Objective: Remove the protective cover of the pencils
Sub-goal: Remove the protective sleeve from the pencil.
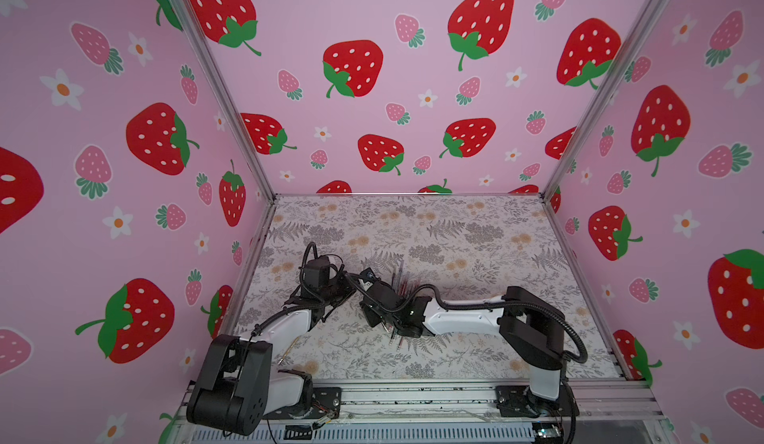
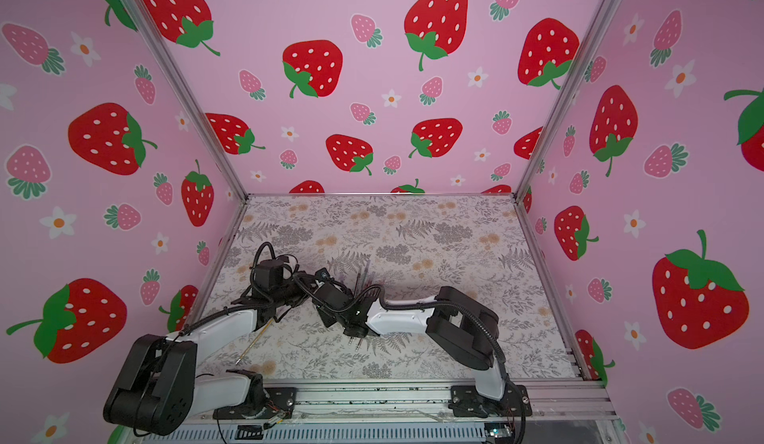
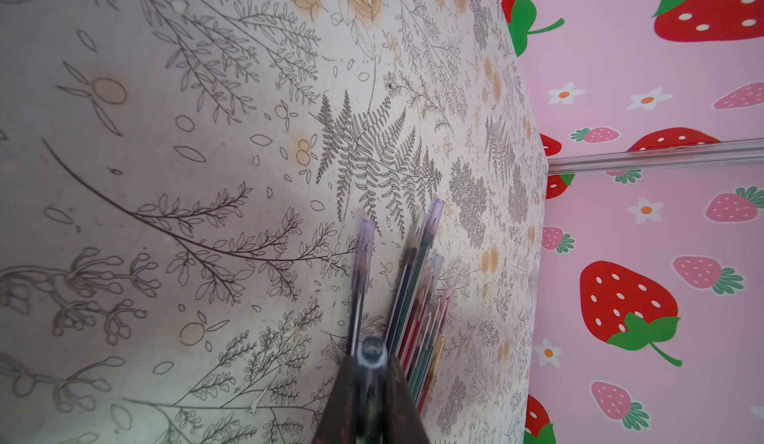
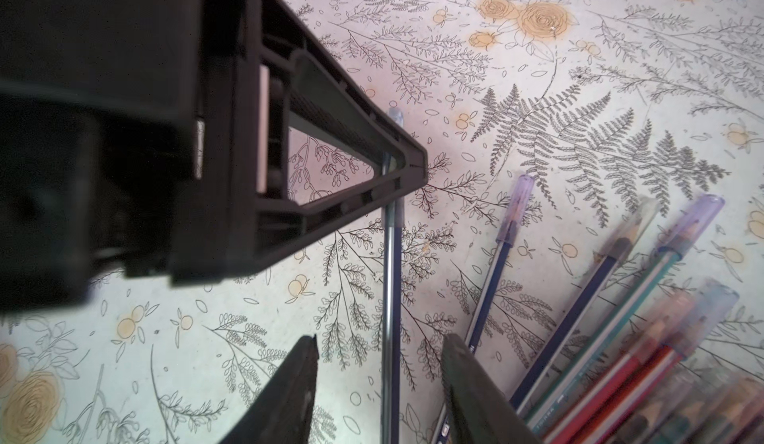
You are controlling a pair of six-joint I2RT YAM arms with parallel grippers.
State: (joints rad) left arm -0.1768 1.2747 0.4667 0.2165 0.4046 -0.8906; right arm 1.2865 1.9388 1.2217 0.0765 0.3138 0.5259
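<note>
We see the pencils [image 4: 612, 338] fanned in a loose pile on the surface, thin shafts in navy, teal, red and tan, most with clear or purple tip caps. One navy pencil [image 4: 390, 297] is held apart from them in our left gripper, its clear cap [image 4: 395, 116] on.

2 robot arms [image 1: 463, 318] and at least 8 pencils [image 4: 578, 309], too overlapped for an exact count.

No legible text anywhere; faint print on pencils [image 4: 569, 326] too blurred to read.
</note>
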